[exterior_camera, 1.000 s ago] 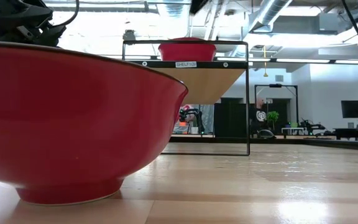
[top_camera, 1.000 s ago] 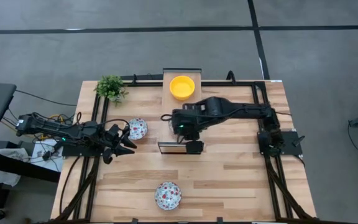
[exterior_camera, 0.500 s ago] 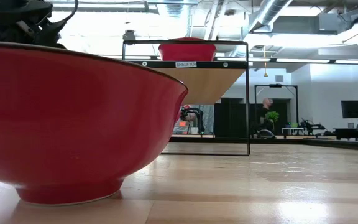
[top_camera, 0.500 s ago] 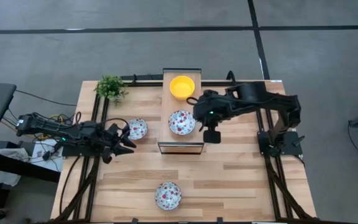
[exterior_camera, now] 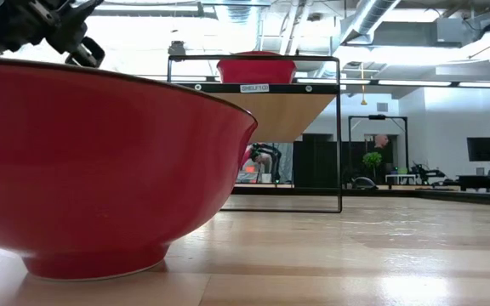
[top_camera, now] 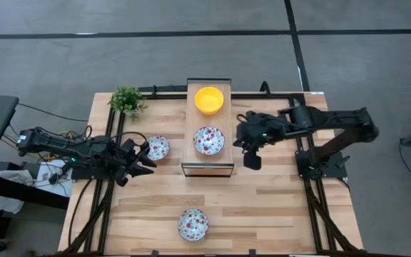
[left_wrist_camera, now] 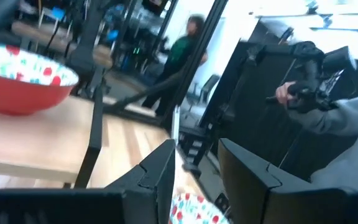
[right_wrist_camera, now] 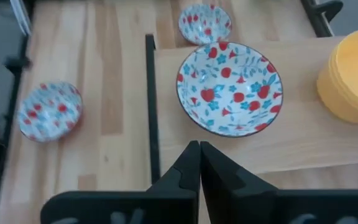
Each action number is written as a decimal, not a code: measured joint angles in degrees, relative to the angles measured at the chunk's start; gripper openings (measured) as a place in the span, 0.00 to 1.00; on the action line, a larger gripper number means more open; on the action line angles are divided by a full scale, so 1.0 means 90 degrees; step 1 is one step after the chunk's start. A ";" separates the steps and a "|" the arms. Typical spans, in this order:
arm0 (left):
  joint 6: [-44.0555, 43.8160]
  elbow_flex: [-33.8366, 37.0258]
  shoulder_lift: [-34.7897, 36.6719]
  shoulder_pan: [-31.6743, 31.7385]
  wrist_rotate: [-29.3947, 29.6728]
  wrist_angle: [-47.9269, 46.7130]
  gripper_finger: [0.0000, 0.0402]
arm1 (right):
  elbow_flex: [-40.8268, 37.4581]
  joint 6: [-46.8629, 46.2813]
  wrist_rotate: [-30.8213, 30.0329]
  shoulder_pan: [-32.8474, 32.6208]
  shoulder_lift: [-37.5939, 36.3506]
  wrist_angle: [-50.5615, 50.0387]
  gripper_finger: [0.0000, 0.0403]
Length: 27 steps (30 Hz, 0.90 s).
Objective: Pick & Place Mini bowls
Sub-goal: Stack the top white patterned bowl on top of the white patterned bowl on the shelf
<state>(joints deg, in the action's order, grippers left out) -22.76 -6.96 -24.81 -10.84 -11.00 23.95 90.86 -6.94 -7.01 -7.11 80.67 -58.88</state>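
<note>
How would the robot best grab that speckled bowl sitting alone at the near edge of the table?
Probably by its rim, from straight above: the speckled bowl sits upright and open on the table with bare wood all round, so one finger could go inside the thin wall and one outside.

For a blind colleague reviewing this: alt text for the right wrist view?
A floral bowl sits on the wooden shelf beside a yellow bowl, just beyond the right gripper, fingers shut. Two more floral bowls rest on the table.
</note>
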 joint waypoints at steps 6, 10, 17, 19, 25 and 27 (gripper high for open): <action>-0.0018 -0.1127 -0.0778 -0.0001 0.0000 -0.2044 0.30 | -0.1972 -0.0505 0.0104 0.0000 -0.1375 0.1698 0.00; -0.0019 -0.2048 -0.1193 0.0001 0.0000 -0.3700 0.30 | -0.3036 -0.0571 0.0119 0.0000 -0.2191 0.2680 0.00; 0.0030 -0.3626 -0.1848 0.0001 0.0023 -0.6067 0.30 | -0.4518 -0.0569 0.0119 0.0000 -0.3421 0.3913 0.00; 0.0041 -0.3977 -0.2049 0.0001 0.0050 -0.6525 0.30 | -0.4856 -0.0570 0.0119 0.0000 -0.3736 0.4125 0.00; 0.0001 -0.4644 -0.2571 0.0001 0.0099 -0.7419 0.30 | -0.5825 -0.0568 0.0167 0.0000 -0.4678 0.4934 0.00; -0.0006 -0.4760 -0.2743 0.0001 0.0100 -0.7515 0.30 | -0.6149 -0.0567 0.0219 0.0000 -0.4993 0.5219 0.00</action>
<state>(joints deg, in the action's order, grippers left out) -22.82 -49.79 -49.50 -10.83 -10.11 -43.69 35.51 -12.04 -5.04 -7.11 35.74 -11.91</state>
